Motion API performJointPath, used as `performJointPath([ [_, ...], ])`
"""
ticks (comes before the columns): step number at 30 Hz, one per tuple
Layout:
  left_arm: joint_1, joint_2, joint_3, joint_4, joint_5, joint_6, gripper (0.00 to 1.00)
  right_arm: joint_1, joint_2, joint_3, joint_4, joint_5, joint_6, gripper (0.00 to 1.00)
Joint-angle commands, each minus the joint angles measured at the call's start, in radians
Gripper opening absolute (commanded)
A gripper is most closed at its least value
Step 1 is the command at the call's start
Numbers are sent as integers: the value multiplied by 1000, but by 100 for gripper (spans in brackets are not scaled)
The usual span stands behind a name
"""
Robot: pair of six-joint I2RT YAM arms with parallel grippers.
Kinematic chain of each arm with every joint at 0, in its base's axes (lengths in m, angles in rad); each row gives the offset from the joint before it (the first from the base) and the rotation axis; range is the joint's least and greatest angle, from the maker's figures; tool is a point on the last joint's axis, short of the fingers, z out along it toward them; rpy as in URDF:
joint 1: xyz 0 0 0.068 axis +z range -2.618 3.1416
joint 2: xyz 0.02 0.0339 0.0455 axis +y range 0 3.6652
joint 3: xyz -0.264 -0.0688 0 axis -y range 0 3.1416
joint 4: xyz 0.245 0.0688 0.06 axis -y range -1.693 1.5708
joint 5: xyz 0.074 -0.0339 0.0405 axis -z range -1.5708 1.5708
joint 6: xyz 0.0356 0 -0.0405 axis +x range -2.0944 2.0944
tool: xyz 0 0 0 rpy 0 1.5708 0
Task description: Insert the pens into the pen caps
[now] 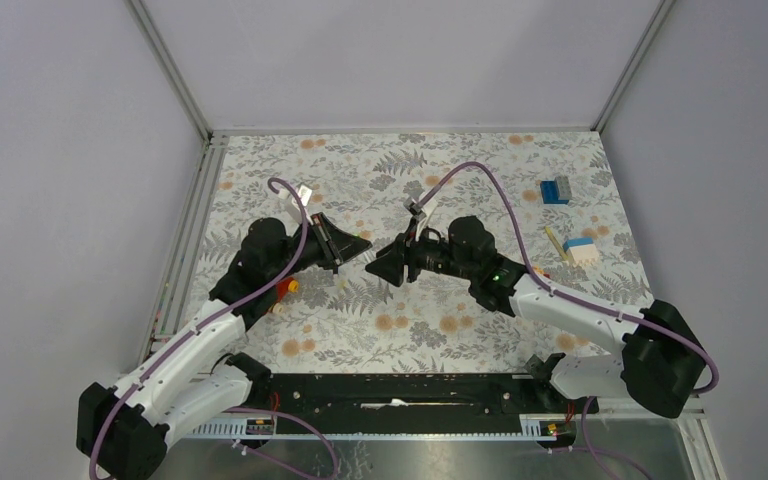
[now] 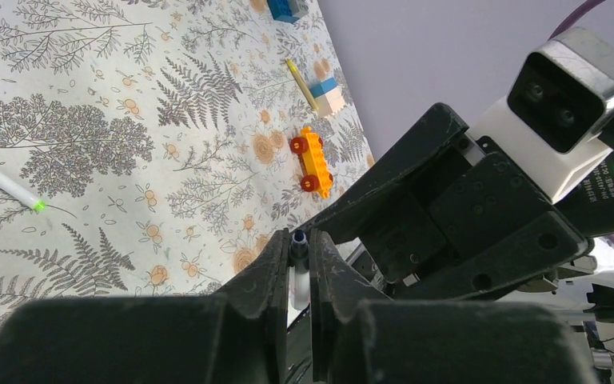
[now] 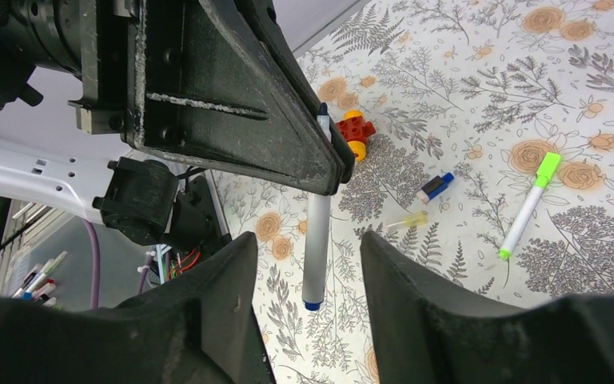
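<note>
The pen (image 3: 316, 232) is off the surface (image 3: 608, 96). It hangs almost upright at centre frame in the right wrist view, pinched in the closed left jaws by its upper part. Its blue lower end reaches down between the right jaws, which stand wide on either side of it and do not seem to touch it.

It looks light, stiff and very slim, with a smooth white barrel. I expect it to pivot or slide in a two-point pinch. A hold across the barrel close to the working end would steady it best, with that end left bare.

The blue cap (image 3: 436, 186) lies on the surface right of centre, with a small pale tube (image 3: 406, 221) just beside it. Both look tiny and likely to roll or skid. The cap should be taken near its closed end, with its mouth left free.

Above the cap is a red-yellow toy (image 3: 354, 132), and to its right lies a green pen (image 3: 528, 206), well apart. In the left wrist view an orange car (image 2: 313, 162) sits mid-frame, with a yellow pen (image 2: 302, 84) and a blue-white brick (image 2: 329, 96) above it.

The main obstruction is the two arms' jaws, nose to nose, which leaves little room to turn the pen.
</note>
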Motion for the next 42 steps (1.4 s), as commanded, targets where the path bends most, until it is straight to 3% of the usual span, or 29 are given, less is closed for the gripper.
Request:
performJointPath([
  [1,1,-25,-14,57,-19,-18,0,5,18,47,35,-30,-8,54],
  [14,1,-25,-30,74,-31,-37,0,5,36,54,44,-27,-3,36],
  [26,1,-23,-49,102,-37,-61,0,5,50,60,46,-28,-2,42],
  [42,1,-32,-55,104,-45,-73,0,5,58,54,52,-29,-1,36],
])
